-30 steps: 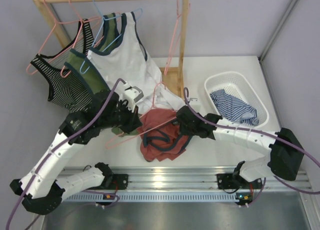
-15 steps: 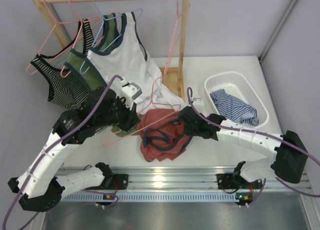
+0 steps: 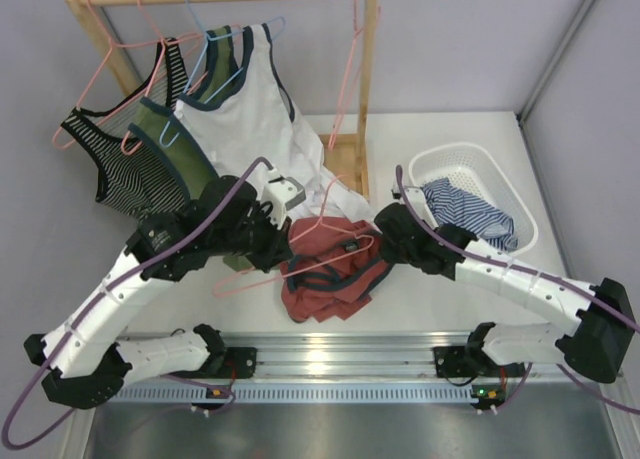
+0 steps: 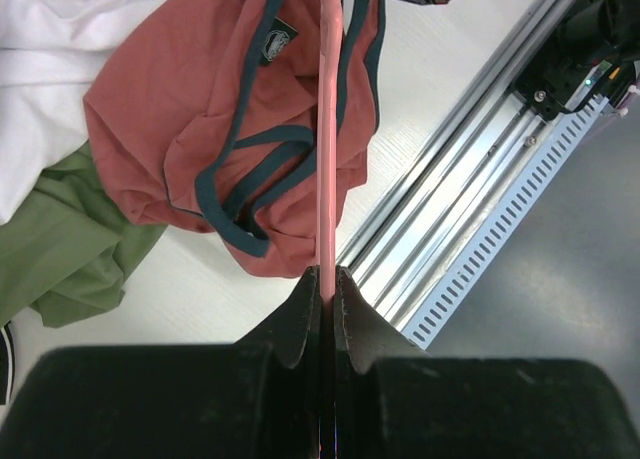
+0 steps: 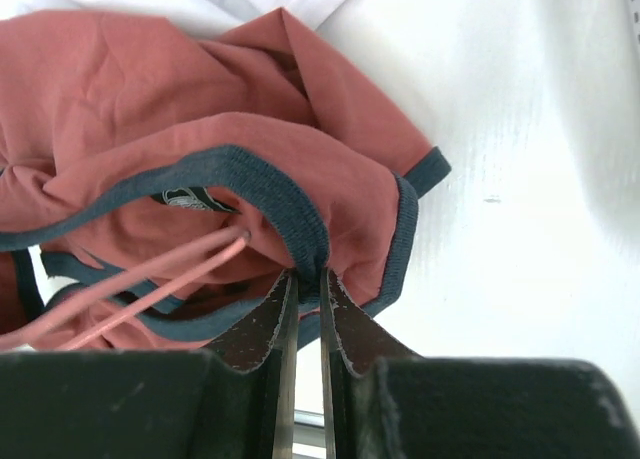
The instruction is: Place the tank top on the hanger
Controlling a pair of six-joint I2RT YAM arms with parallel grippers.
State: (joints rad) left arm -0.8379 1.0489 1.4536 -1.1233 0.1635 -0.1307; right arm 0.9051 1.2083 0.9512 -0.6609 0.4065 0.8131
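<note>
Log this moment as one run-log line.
left pincer: shut on hanger wire | right pincer: shut on tank top navy trim | hanger tip at trimmed opening

Robot lab; aluminium rail (image 3: 340, 357), grey partitions (image 3: 470, 49)

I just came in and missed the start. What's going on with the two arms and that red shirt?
The left gripper is shut on the pink hanger, holding it across the rust-red tank top, which lies crumpled on the table. The right gripper pinches the tank top's navy trim at an opening, and the hanger's end is just in front of it. The shirt is not yet on the hanger.
</note>
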